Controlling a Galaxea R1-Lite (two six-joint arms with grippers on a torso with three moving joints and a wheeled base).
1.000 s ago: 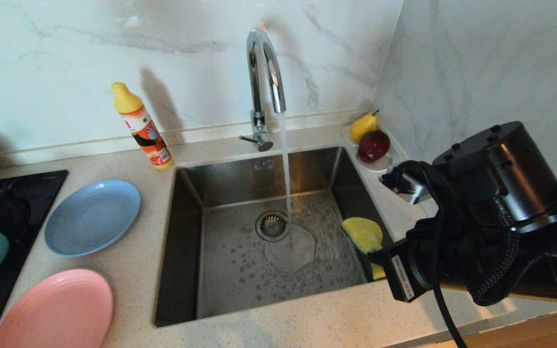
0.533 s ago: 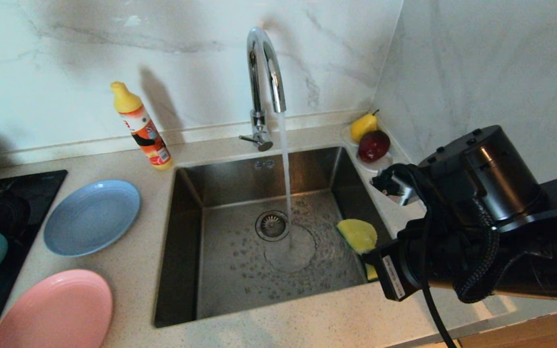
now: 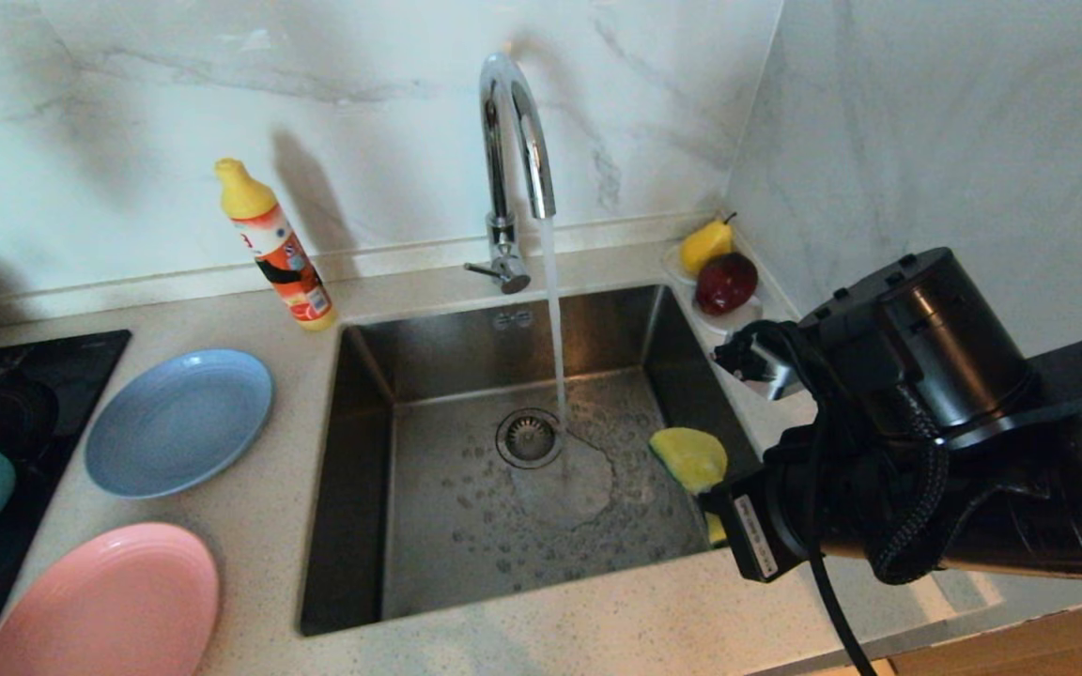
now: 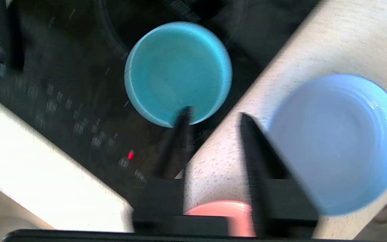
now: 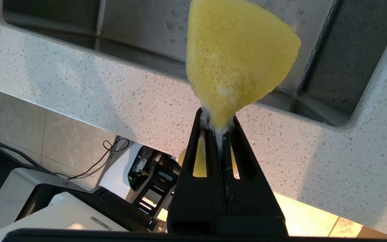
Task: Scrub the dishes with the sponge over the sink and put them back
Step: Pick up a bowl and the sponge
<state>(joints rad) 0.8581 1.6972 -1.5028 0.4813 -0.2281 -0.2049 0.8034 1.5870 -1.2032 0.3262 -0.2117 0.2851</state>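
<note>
Right gripper [image 5: 217,122] pinches the porous yellow sponge [image 5: 237,57] flat at its base, held over the right side of the brushed-steel rectangular sink [image 3: 381,526]. Left gripper [image 4: 212,116], fingers apart and empty, hovers between the teal-blue round bowl [image 4: 176,72] on the black hob [image 4: 62,101] and the matte light-blue round plate [image 4: 338,141] on the speckled counter [image 4: 220,158]. Round pink plate [image 3: 104,606] lies near the counter's front edge.

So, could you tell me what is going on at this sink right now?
The right gripper is shut on the sponge, holding it over the sink while the tap runs. The left gripper hangs open above the teal bowl and the blue plate, holding nothing. The pink plate sits on the counter; no dish has been picked up.
</note>
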